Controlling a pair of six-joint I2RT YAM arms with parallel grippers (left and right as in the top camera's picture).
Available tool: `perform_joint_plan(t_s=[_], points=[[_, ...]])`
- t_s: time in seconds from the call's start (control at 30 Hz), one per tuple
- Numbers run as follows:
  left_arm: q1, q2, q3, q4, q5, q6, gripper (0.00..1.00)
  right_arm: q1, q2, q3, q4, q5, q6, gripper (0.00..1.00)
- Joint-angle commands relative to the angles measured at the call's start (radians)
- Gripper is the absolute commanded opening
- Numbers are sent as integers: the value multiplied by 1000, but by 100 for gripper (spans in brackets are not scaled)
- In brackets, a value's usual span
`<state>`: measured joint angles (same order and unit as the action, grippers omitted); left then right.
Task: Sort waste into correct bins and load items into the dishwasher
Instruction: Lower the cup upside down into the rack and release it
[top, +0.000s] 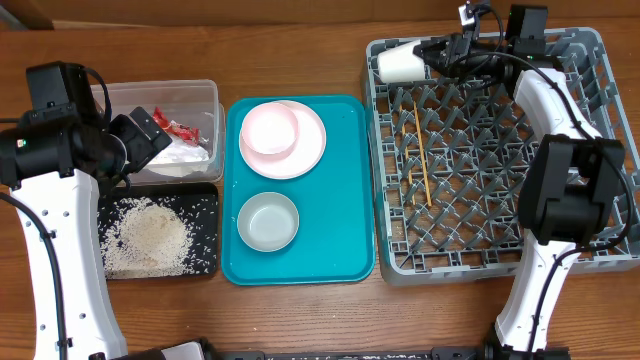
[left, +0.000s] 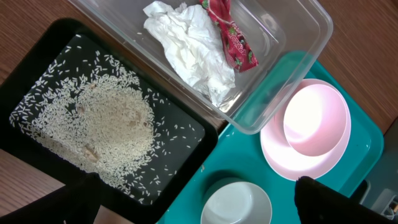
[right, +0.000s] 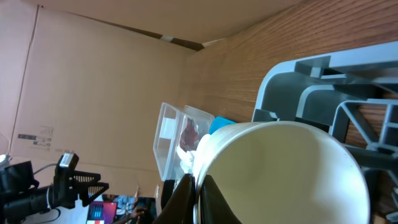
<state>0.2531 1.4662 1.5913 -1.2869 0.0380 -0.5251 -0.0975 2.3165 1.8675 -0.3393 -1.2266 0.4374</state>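
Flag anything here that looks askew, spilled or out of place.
The white cup is tipped on its side over the dish rack's far-left corner, its rim clamped in the right pincer, not set on the pegs. The two chopsticks lie loose and slanted across the pegs. The rice sits inside the black tray, not spilled.
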Motion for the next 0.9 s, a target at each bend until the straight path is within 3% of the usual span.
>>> perform_joint_plan(t_s=[0.0, 0.87], points=[[2, 5, -3, 1, 3, -3, 100, -1, 2, 0, 7, 6, -21, 4], [2, 5, -3, 1, 4, -3, 100, 19, 3, -16, -67, 60, -105, 4]])
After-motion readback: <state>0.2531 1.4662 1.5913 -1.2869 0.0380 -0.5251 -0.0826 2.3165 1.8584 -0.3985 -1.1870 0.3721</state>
